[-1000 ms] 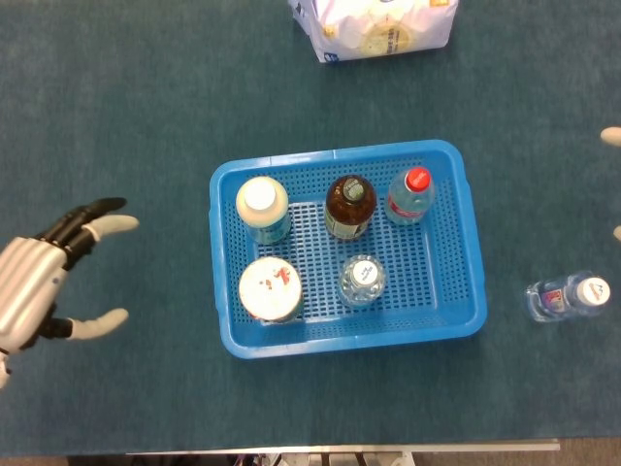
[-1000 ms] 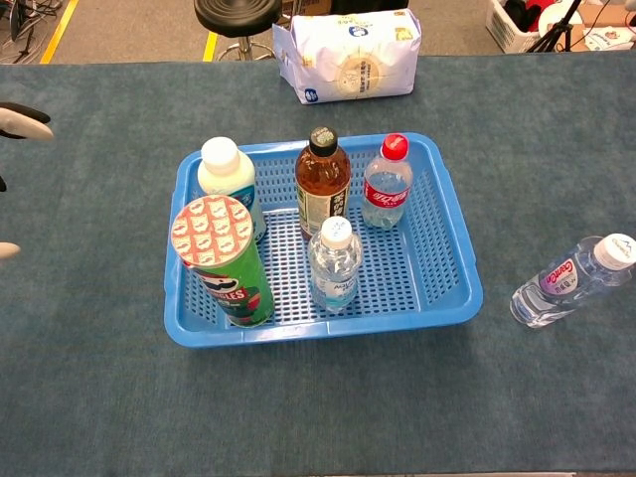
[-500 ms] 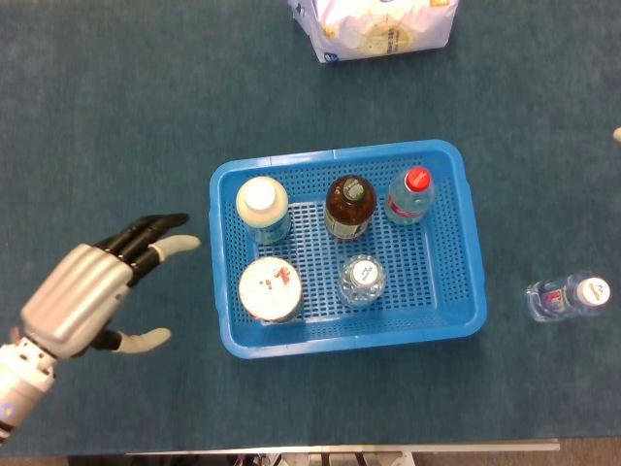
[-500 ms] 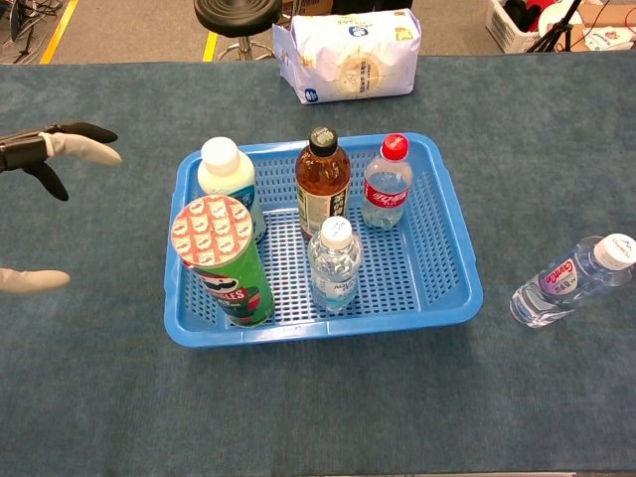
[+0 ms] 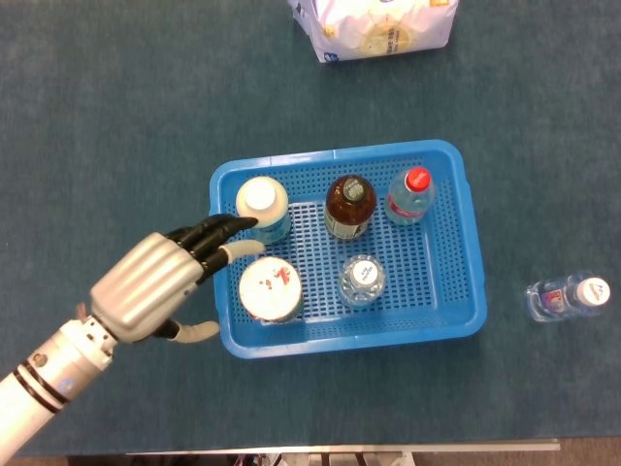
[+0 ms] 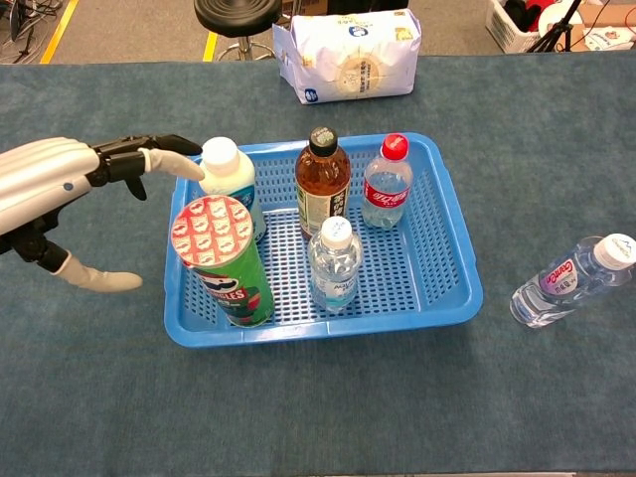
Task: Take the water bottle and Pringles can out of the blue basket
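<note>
The Pringles can (image 5: 270, 289) (image 6: 223, 261) stands upright in the front left corner of the blue basket (image 5: 470, 243) (image 6: 452, 234). A clear water bottle (image 5: 361, 280) (image 6: 334, 264) with a white cap stands in the basket's front middle. My left hand (image 5: 160, 283) (image 6: 62, 194) is open, fingers spread, just left of the can, with its fingertips over the basket's left rim. It holds nothing. Another water bottle (image 5: 567, 295) (image 6: 571, 279) stands on the table to the right of the basket. My right hand is out of both views.
The basket also holds a white milky bottle (image 5: 262, 208) (image 6: 229, 189), a brown tea bottle (image 5: 348, 206) (image 6: 322, 181) and a red-capped bottle (image 5: 410, 195) (image 6: 388, 182). A white bag (image 5: 374, 26) (image 6: 347, 55) lies behind the basket. A stool (image 6: 237, 20) stands beyond the table.
My left hand has moved right from the table's left edge to the basket's left rim beside the Pringles can. The right fingertips at the head view's right edge have left the view.
</note>
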### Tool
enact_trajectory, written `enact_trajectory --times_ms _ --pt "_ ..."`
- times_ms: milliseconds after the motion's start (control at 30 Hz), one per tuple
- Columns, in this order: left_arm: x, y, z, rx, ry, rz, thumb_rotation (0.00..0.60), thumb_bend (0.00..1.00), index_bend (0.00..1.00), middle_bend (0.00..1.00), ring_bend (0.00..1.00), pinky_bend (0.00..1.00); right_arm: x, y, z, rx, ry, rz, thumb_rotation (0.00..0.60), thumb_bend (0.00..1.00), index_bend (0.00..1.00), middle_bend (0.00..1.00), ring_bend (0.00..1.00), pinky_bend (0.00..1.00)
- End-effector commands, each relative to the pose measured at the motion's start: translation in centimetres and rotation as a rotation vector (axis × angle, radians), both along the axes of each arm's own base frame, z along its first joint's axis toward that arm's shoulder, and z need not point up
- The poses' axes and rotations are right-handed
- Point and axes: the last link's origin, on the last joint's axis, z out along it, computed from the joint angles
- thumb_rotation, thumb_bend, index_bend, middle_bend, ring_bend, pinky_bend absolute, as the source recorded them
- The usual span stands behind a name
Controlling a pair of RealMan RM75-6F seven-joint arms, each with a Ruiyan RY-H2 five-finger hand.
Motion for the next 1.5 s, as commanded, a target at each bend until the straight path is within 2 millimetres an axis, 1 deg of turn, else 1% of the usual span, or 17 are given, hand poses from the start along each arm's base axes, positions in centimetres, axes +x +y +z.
enact_trajectory --times_ms 33,500,933,1300,1500 --pt "0.4 0.2 -0.3 -0.004 0.006 -0.018 0.600 0.14 0.16 0.07 0.09 0.33 -0.3 0.1 -0.1 0.001 -0.006 -0.009 0.600 0.00 0.22 0.31 0.25 0.43" --pt "2.4 0.6 -1.5 -0.002 0.018 -0.123 0.600 0.14 0.17 0.08 0.09 0.33 -0.9 0.4 -0.1 0.000 -0.022 -0.019 0.600 0.00 0.22 0.33 0.25 0.43" --pt "2.6 1.4 -3.1 0.028 0.105 -0.195 0.600 0.14 0.19 0.08 0.09 0.33 -1.3 0.6 -0.1 0.004 -0.027 -0.035 0.600 0.00 0.22 0.33 0.25 0.43" --pt "3.3 1.1 -3.5 0.045 0.112 -0.244 0.600 0.14 0.21 0.08 0.09 0.33 -1.7 0.7 -0.3 0.010 -0.037 -0.047 0.600 0.00 0.22 0.33 0.25 0.43" --pt "3.2 1.2 -3.7 0.055 0.125 -0.251 0.600 0.14 0.25 0.09 0.10 0.34 -1.9 0.8 -0.3 0.009 -0.039 -0.051 0.600 0.00 0.22 0.33 0.25 0.43"
